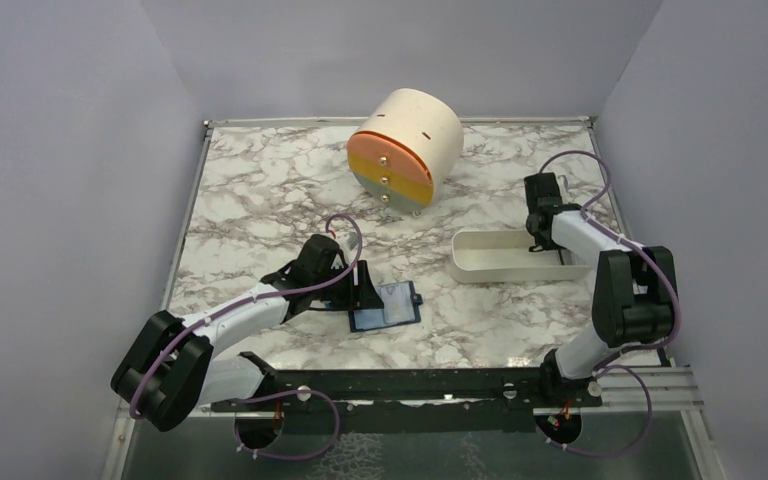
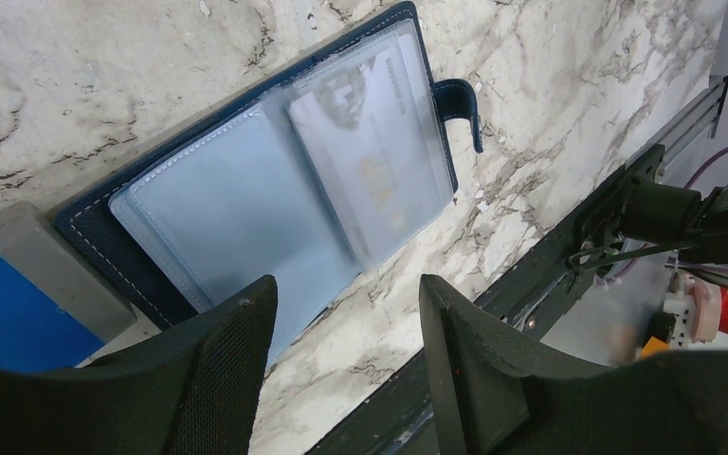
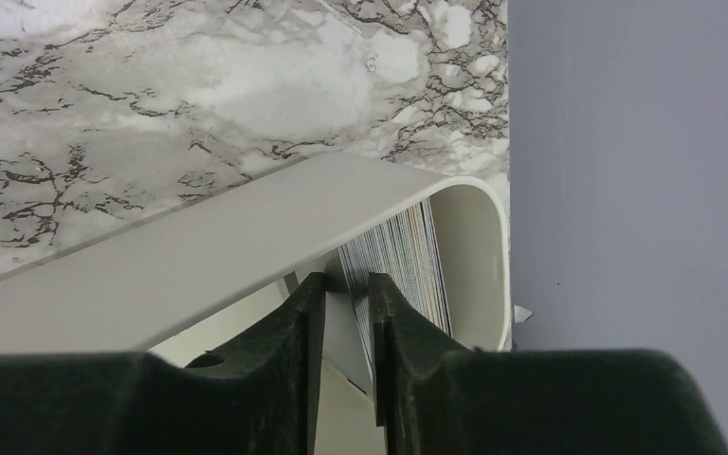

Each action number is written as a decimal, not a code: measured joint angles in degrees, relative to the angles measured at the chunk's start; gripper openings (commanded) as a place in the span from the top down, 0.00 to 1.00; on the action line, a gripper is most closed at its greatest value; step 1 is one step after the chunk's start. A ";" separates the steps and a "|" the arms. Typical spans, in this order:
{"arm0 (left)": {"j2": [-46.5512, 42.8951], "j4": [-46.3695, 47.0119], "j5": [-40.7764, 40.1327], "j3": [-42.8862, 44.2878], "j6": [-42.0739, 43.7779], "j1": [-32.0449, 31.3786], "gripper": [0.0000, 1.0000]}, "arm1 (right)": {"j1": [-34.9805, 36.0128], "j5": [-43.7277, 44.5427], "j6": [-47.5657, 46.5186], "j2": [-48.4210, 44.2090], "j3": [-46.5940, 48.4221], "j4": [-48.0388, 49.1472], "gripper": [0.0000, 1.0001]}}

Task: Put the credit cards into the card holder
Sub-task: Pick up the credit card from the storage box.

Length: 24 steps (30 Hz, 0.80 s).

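Observation:
The card holder (image 1: 388, 306) lies open on the marble near the front, its snap tab to the right. In the left wrist view its pale blue-grey sleeves (image 2: 227, 209) face up, and one credit card (image 2: 370, 161) shows through the right-hand sleeve. My left gripper (image 2: 341, 322) hovers open at the wallet's near edge with nothing between its fingers. Several credit cards (image 3: 408, 256) stand on edge at the rounded end of the white tray (image 3: 246, 256). My right gripper (image 3: 346, 284) reaches into that stack, jaws a narrow gap apart, with the nearest few cards between them.
A round cream drawer unit (image 1: 405, 145) with orange and yellow fronts stands at the back centre. A bright blue block (image 2: 9, 303) with a grey top lies against the wallet's left end. The white tray (image 1: 500, 262) sits at the right, close to the side wall.

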 measured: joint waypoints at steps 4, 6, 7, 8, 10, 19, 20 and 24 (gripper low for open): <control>0.00 0.00 0.02 0.00 0.11 0.00 0.41 | 0.00 -0.24 -0.07 -0.76 -0.11 0.22 0.83; 0.00 0.00 0.02 0.02 0.17 0.00 0.41 | 0.00 -0.24 -0.15 -0.76 -0.11 0.26 0.84; 0.00 0.00 0.02 0.02 0.17 0.00 0.41 | 0.00 -0.24 -0.17 -0.76 -0.11 0.26 0.84; 0.00 0.00 0.02 0.02 0.20 0.00 0.41 | 0.00 -0.24 -0.17 -0.76 -0.11 0.26 0.84; 0.00 0.00 0.02 0.02 0.20 0.00 0.41 | 0.00 -0.24 -0.20 -0.83 -0.11 0.26 0.85; 0.00 0.00 0.02 0.02 0.22 0.00 0.41 | 0.00 -1.18 -0.11 -2.16 -0.11 -0.02 0.95; 0.00 0.00 0.02 0.02 0.24 0.00 0.41 | 0.00 -1.62 -0.02 -2.38 -0.11 -0.22 0.96; 0.00 0.02 0.00 0.02 0.26 0.00 0.41 | 0.00 -5.31 0.87 -3.17 0.79 -2.03 0.99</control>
